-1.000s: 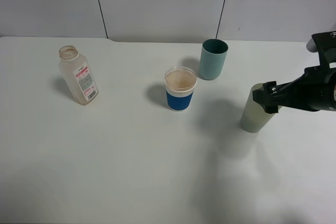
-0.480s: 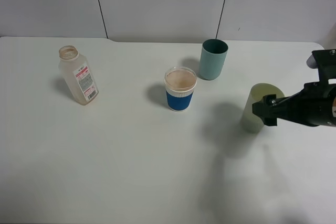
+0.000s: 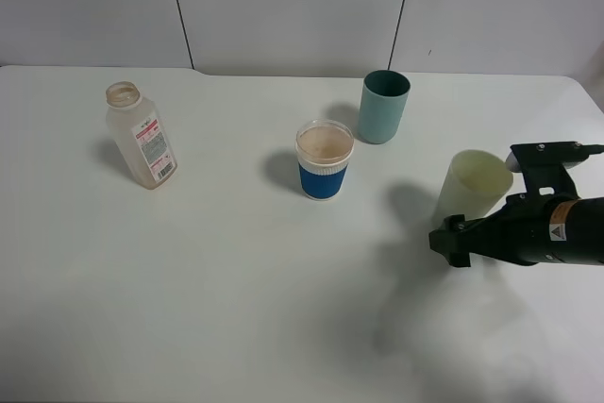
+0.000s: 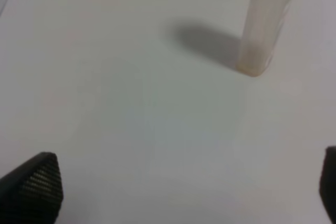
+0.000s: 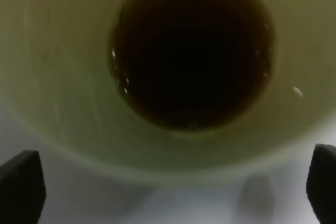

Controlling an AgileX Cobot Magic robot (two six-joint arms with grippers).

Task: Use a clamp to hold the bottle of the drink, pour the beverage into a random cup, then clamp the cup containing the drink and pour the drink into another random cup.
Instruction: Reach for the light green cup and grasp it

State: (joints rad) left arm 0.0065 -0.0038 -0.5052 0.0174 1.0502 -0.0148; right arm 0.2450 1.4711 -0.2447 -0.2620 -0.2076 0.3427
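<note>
While the right clamp [image 3: 451, 240] hangs low over the right side of the table [image 3: 236, 309], its claw is spread wide with nothing in it. The wrist view shows the two black fingertips [image 5: 21, 190] way out at either side. The pale green cup [image 3: 469, 186] sits just past them, upright and not pinched. Looking straight down into it you can see the drink [image 5: 191, 51], a dark brown puddle covering the bottom with a few tiny bubbles at the edge. From the high camera the clamp is on the near side of that cup and overlaps its base, so I can't say if it touches. The teal cup [image 3: 383, 107] is further back and a bit left, standing apart. The blue-and-white cup [image 3: 324, 161] is around the middle, left of both. The bottle [image 3: 142, 136] is way over on the far left, upright, no cap. The left clamp [image 4: 178, 192] is wide too, holding nothing, just bare table under it and the bottle well ahead.
</note>
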